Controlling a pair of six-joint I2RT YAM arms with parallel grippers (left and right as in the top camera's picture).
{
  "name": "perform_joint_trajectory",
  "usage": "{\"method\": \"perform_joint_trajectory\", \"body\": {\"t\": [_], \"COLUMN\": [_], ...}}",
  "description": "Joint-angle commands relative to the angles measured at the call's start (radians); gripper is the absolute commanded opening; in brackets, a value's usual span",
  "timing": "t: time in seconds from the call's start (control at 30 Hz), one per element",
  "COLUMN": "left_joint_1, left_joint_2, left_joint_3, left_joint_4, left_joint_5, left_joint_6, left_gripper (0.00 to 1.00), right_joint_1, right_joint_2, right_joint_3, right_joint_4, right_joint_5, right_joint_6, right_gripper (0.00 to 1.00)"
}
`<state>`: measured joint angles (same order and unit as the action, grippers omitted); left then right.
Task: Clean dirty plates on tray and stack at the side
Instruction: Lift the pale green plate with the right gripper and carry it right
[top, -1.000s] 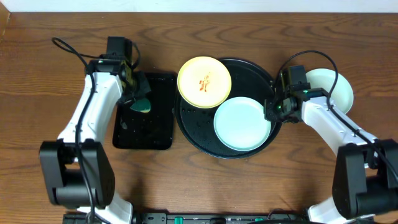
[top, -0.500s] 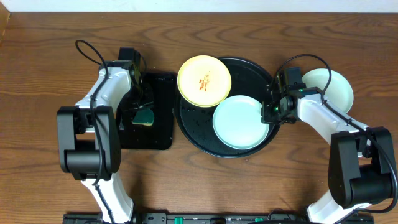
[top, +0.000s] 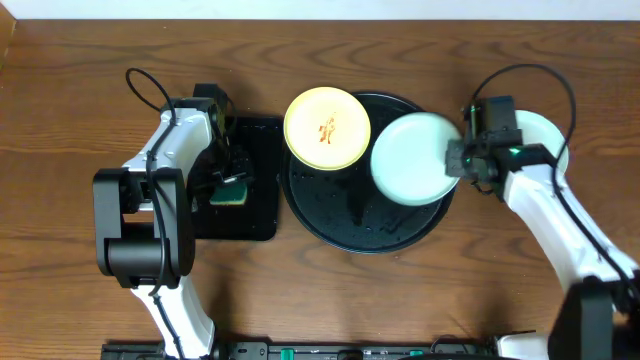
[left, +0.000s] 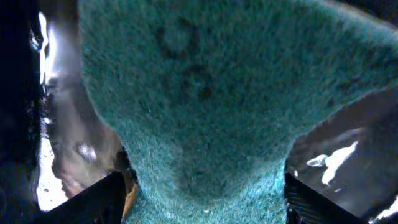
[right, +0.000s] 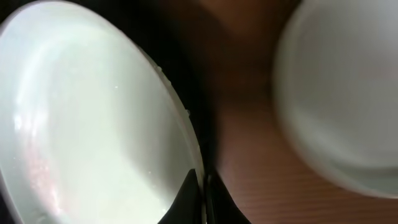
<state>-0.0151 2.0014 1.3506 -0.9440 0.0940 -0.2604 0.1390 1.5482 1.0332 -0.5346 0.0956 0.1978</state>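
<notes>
The pale yellow plate (top: 327, 128) with an orange smear rests on the upper left rim of the round black tray (top: 330, 215). My right gripper (top: 455, 160) is shut on the right rim of a mint plate (top: 412, 158), which hangs tilted over the tray's right part. In the right wrist view the fingers (right: 186, 193) pinch that plate's edge (right: 93, 124). A second pale plate (top: 535, 140) lies on the wood to the right, partly under the arm, and shows blurred in the wrist view (right: 348, 93). My left gripper (top: 228, 180) stands open around a green sponge (left: 199, 93).
The green sponge (top: 230, 192) lies on the small rectangular black tray (top: 250, 225), left of the round tray. Water drops glisten on the round tray's bare floor. Brown wood tabletop (top: 420, 290) surrounds both trays.
The left gripper has opened and let go of the sponge on the rectangular tray. The right gripper has shut on the mint plate's rim and lifted it up and to the right.
</notes>
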Motion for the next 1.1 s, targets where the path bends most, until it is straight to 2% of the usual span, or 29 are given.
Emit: {"method": "perform_joint_trajectory", "body": {"t": [0.0,0.27,0.43,0.6,0.83,1.07], "left_joint_1": [0.002,0.002,0.002,0.002,0.002,0.002], "left_joint_2": [0.002,0.002,0.002,0.002,0.002,0.002], "left_joint_3": [-0.008,-0.008,-0.008,-0.008,-0.008,-0.008], "left_joint_4": [-0.038,-0.088,-0.085,-0.083,-0.076,-0.075], "left_joint_5": [-0.009,-0.009,-0.009,-0.009,-0.009,-0.009], "left_joint_6": [0.005,0.005,0.005,0.005,0.005,0.005], "left_gripper": [0.78,0.78,0.78,0.78,0.78,0.78], "right_joint_1": [-0.007,-0.016,-0.035,0.005,0.154,0.256], "right_joint_2": [-0.069,-0.11,-0.104,-0.105,-0.105,-0.105], "right_joint_3": [0.026,0.026,0.026,0.026,0.026,0.026], "right_joint_4": [0.02,0.082,0.145,0.213,0.313,0.375], "right_joint_5": [0.23,0.592,0.655,0.647,0.654,0.739], "right_joint_6": [-0.048,-0.045,-0.068,-0.174,-0.47,-0.601], "right_gripper": [0.01,0.01,0.01,0.01,0.01,0.01]}}
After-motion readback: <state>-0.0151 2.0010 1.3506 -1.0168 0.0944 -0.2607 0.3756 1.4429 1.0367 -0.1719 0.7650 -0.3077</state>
